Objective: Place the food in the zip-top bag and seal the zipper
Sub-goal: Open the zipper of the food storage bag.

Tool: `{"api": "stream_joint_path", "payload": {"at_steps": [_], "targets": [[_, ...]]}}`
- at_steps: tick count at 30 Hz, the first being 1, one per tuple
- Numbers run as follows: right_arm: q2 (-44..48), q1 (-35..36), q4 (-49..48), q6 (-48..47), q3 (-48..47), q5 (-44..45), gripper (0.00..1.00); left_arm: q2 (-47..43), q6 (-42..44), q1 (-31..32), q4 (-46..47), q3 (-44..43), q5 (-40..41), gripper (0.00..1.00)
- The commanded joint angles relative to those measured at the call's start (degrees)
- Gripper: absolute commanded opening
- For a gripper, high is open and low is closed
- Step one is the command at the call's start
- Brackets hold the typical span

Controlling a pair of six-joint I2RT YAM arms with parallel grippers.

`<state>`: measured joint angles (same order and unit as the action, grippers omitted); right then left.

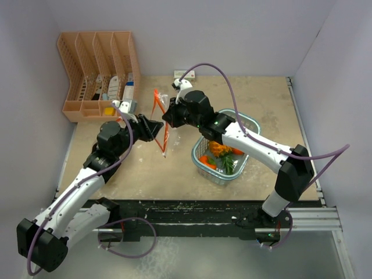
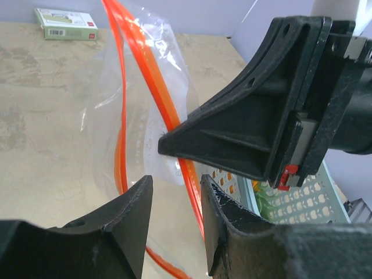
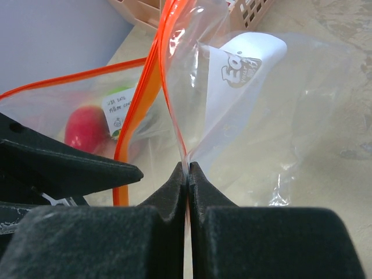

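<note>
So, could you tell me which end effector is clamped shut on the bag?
The right end effector: it pinches the edge of the bag, while the left end effector stands open with a clear gap.

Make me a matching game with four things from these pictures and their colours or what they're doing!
Things:
1. zipper
2. basket
3. rack
4. right gripper

Descriptions:
A. teal, with food inside
B. shut, pinching the edge of the zip-top bag
C. red-orange strip
D. peach-coloured, at the far left corner of the table

Pairs: 1-C, 2-A, 3-D, 4-B
</note>
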<state>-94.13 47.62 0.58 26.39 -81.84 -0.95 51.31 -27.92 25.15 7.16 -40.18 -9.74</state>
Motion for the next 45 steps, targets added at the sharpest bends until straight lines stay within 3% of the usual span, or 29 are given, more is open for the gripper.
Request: {"api": "stream_joint_path", "payload": {"at_steps": [1,5,10,14,26,28,31,34,36,45], "targets": [[1.4,0.2,-1.2,-0.6,-1.8,1.2,0.0,-3.7,0.8,-0.1,-2.8,-0.2,0.7,0.43],[1.2,0.2,-1.1,-0.6,-1.6,1.6,0.0,-8.2,0.2,-0.1,-1.5,-0.6,-1.8,0.46],[1.4,0.2,-1.2,-0.8,-1.6,1.4,0.0,-9.2,2.3,-0.1,-6.2,-3.1,1.4,0.59],[1.5,0.2,-0.9,-0.9,-1.9,1.2,0.0,-6.2,3.1,-0.1,-9.4,-2.9,4.0,0.61],[2.1,0.3,-0.3,-1.5,-2.4,0.8,0.0,1.7,-1.1,-0.1,-0.5,1.4,5.8,0.61],[2.3,0.3,-0.3,-1.6,-2.4,0.8,0.0,2.7,-1.1,-0.1,-0.2,1.5,6.1,0.56],[2.7,0.3,-0.2,-1.6,-2.2,0.8,0.0,4.0,-0.9,-0.1,1.0,2.4,5.7,0.37],[3.3,0.3,1.1,-1.6,-1.8,1.5,0.0,4.0,-0.3,-0.1,-1.1,2.2,8.2,0.0],[4.4,0.2,2.4,-1.0,-0.5,2.0,0.0,2.5,0.7,-0.1,-5.9,0.8,11.9,0.0],[8.0,0.1,15.8,-0.9,1.3,23.5,0.0,-5.7,11.1,-0.1,-24.8,-7.9,27.0,0.0]]}}
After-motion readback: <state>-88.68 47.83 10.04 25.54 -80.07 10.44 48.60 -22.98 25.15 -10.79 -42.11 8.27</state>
